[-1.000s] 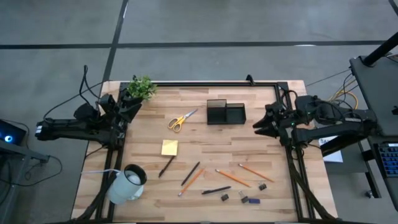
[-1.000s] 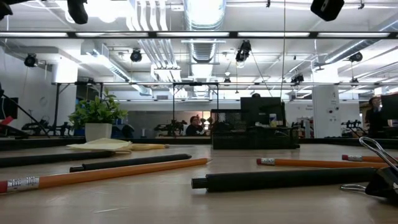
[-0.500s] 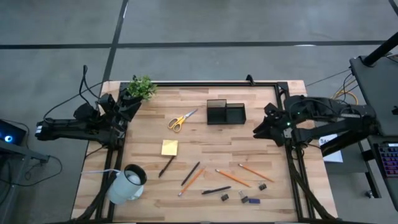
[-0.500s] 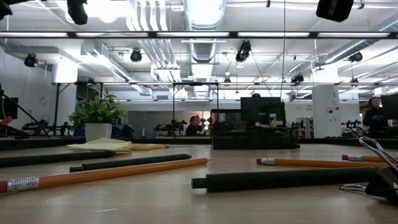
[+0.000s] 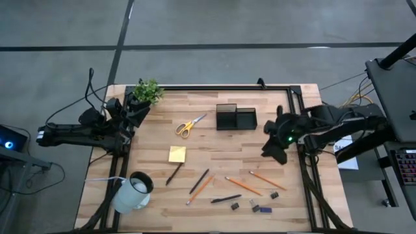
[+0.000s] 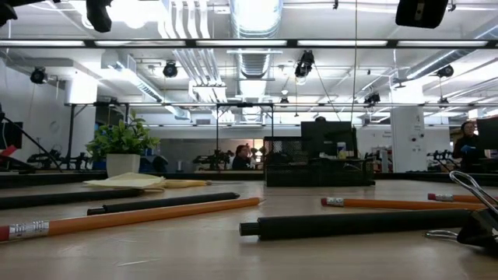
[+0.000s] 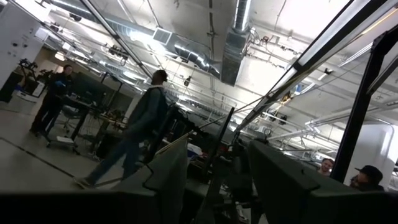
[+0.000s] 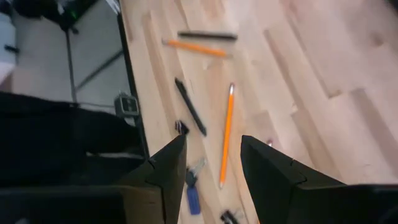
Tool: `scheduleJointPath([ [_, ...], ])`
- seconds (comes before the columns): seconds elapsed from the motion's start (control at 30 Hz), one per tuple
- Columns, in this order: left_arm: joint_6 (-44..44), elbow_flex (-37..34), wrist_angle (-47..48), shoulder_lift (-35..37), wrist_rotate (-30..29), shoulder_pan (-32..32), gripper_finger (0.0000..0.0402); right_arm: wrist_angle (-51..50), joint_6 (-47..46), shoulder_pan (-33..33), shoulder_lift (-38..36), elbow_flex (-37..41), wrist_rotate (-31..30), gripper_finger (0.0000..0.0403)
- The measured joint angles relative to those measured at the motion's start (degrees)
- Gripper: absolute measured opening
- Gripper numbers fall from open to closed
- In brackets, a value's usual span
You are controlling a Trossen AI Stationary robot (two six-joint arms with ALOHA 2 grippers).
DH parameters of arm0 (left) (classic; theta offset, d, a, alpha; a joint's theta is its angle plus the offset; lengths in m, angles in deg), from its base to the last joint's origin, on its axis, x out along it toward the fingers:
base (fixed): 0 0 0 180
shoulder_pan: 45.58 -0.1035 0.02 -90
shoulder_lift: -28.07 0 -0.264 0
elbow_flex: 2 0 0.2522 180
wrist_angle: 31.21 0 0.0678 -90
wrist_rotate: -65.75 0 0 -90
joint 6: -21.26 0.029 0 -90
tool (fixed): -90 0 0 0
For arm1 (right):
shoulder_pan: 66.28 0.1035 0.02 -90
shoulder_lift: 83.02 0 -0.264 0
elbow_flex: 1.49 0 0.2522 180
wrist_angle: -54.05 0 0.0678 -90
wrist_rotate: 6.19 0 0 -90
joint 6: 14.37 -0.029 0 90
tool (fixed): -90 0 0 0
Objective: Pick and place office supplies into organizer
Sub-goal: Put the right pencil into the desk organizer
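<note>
The black organizer (image 5: 236, 118) stands at the table's far middle. Yellow-handled scissors (image 5: 190, 125) and a yellow sticky-note pad (image 5: 177, 154) lie to its left. Orange pencils (image 5: 244, 186) and dark pens (image 5: 225, 199) lie scattered toward the near edge, with small dark bits (image 5: 235, 206) beside them. My right gripper (image 5: 270, 152) hangs open above the table's right side, tipped down over a pencil (image 8: 226, 134) and a pen (image 8: 190, 106); its own view shows the gap (image 8: 213, 142). My left gripper (image 5: 143, 109) waits open at the far left, pointing up into the room (image 7: 219, 144).
A white mug (image 5: 133, 192) lies on its side at the near left corner. A small green plant (image 5: 147, 91) stands at the far left corner, close to my left gripper. A black frame (image 5: 305, 175) runs along the table's right edge.
My right gripper has swung from the right edge toward the table's near side and tipped downward, so it now looks down on the pencils and pens. Nothing on the table has moved.
</note>
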Motion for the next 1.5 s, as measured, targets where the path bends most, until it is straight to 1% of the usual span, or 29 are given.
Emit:
scheduleJointPath([
  [0.13, 0.06, 0.0, 0.01, 0.0, 0.05, 0.01, 0.0157, 0.0, -0.61, 3.21, 4.31, 0.07, -0.31, 0.0141],
  [0.4, 0.08, -0.02, 0.09, -0.02, 0.05, 0.0, 0.0157, 0.02, -1.76, 8.61, 10.92, -0.11, -7.23, 0.0141],
  [0.5, 0.08, -0.02, 0.07, -0.02, 0.05, 0.01, 0.0157, 0.03, -3.66, 9.71, 12.74, -0.11, -8.47, 0.0141],
  [0.67, 0.1, -0.04, -0.01, -0.04, 0.05, 0.01, 0.0157, -0.02, -6.17, 11.06, 15.66, 0.03, -9.11, 0.0141],
  [0.9, 0.12, -0.07, -0.02, 0.02, 0.05, -0.01, 0.0157, 0.17, -5.06, 12.73, 21.06, 0.2, -9.09, 0.0143],
  [1.07, 0.12, -0.07, -0.07, 0.02, 0.06, -0.01, 0.0157, 0.52, -2.57, 13.11, 25.19, 0.2, -9.47, 0.016],
  [1.23, 0.12, -0.07, -0.14, 0.02, 0.07, -0.01, 0.0157, 0.85, -0.98, 13.09, 29.11, 0.29, -12.52, 0.0181],
  [1.37, 0.12, -0.07, -0.19, 0.03, 0.06, 0.0, 0.0157, 1.13, 0.46, 13.09, 31.65, 0.56, -13.56, 0.0187],
  [1.5, 0.12, -0.07, -0.33, 0.02, 0.05, 0.01, 0.0157, 2.62, -0.51, 13.77, 33.05, 2.28, -13.55, 0.0187],
])
